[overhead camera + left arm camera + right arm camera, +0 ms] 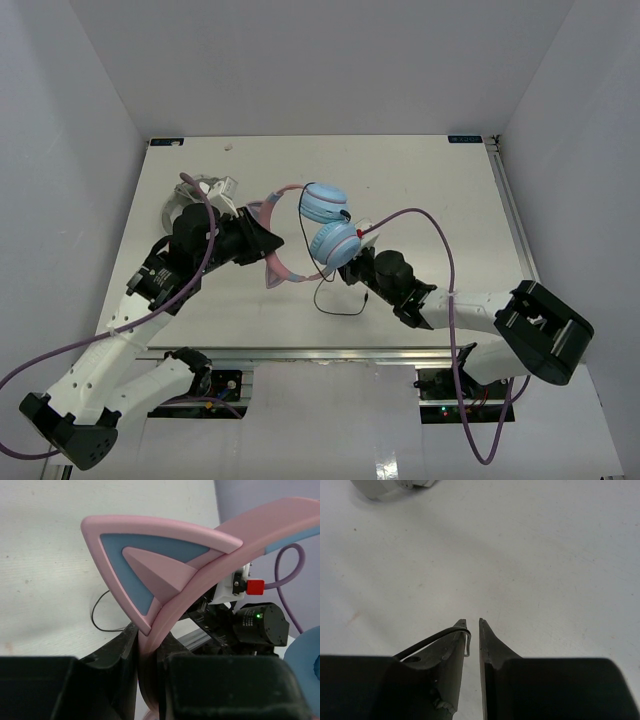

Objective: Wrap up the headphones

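Note:
The headphones (323, 203) have two light-blue earcups and a pink headband (210, 575) with cat ears. They are held up over the middle of the table. My left gripper (268, 243) is shut on the headband, which is pinched between its jaws in the left wrist view (149, 645). The thin black cable (340, 310) hangs from the upper earcup and loops on the table. My right gripper (347, 268) sits just below the lower earcup. Its jaws (473, 622) stand a narrow slit apart. The cable (427, 641) drapes over the left fingertip and hooks into the gap.
A grey-white looped band (172, 210) lies at the left behind my left arm, and shows at the top left of the right wrist view (375, 487). A purple arm cable (440, 240) arcs above the right arm. White walls enclose the table.

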Controlling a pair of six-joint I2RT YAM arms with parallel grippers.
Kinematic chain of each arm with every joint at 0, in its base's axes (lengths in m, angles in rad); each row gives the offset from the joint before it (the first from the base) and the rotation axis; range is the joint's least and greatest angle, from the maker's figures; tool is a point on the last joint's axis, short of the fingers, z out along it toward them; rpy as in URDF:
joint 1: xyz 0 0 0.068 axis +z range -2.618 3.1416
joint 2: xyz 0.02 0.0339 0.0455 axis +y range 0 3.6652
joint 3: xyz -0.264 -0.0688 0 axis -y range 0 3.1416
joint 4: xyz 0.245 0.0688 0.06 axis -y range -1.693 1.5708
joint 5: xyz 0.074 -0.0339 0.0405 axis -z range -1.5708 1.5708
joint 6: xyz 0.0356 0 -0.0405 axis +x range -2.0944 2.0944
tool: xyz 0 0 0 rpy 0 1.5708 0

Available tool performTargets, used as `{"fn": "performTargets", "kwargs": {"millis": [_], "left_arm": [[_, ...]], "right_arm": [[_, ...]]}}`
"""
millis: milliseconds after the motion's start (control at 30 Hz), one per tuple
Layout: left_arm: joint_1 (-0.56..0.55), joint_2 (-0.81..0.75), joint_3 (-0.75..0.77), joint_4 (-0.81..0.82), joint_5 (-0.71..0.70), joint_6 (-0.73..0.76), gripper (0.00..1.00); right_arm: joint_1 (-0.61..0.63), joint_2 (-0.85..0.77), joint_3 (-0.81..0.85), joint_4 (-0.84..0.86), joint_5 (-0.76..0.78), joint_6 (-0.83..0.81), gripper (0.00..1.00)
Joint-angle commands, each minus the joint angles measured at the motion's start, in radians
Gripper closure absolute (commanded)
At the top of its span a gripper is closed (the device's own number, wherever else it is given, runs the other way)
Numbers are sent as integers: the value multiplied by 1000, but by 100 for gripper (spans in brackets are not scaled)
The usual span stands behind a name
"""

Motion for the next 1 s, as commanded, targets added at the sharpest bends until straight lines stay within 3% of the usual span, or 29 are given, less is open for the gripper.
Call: {"fn": "performTargets", "kwargs": {"millis": [0, 233, 367, 767, 967], "left_arm": [[3, -36, 13, 86, 64, -39, 100], [3, -16, 22, 81, 60, -52, 100], [3, -8, 26, 86, 67, -69, 100], [3, 28, 80, 68, 75, -98, 100], [3, 27, 92, 66, 73, -104, 100]], "right_arm": [[-4, 13, -4, 194, -34, -6, 76], [-3, 47, -88, 461, -221, -46, 66], [-3, 86, -103, 525, -244, -56, 60], [-6, 306, -121, 898, -372, -52, 55], [-7, 384, -83, 990, -404, -32, 54]]}}
